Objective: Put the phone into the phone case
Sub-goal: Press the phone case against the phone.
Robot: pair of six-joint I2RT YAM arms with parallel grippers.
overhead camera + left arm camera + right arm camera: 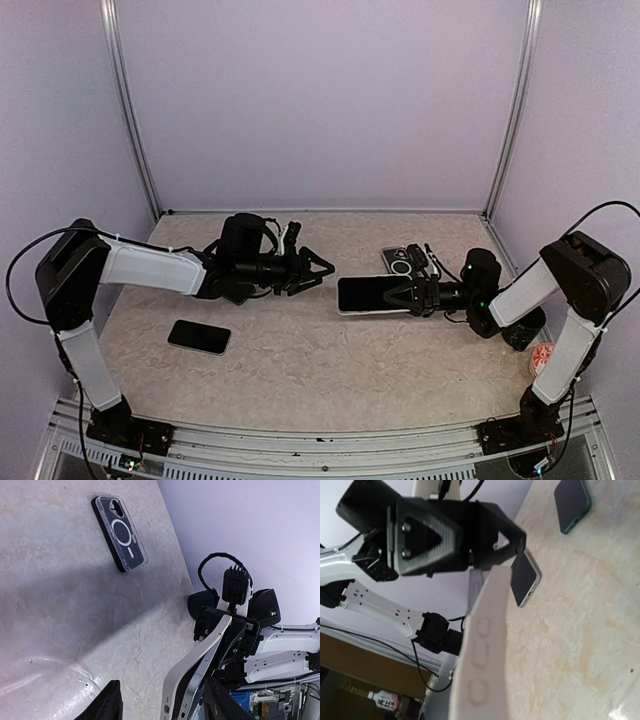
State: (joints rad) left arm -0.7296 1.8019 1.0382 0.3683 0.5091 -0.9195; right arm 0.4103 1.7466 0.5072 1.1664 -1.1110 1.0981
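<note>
My right gripper is shut on the right end of the phone case, a pale grey shell, and holds it above the table with a dark phone lying in it. In the left wrist view the case's long side bows away from the phone's silver edge. In the right wrist view the case edge with three button bumps fills the foreground and the phone's far end sticks out beside it. My left gripper is open, its fingers just short of the case's left end, not touching.
A second phone in a clear case with a ring lies at the back, also in the left wrist view. A bare dark phone lies front left. A red and white object sits at the right edge. Walls close the back and sides.
</note>
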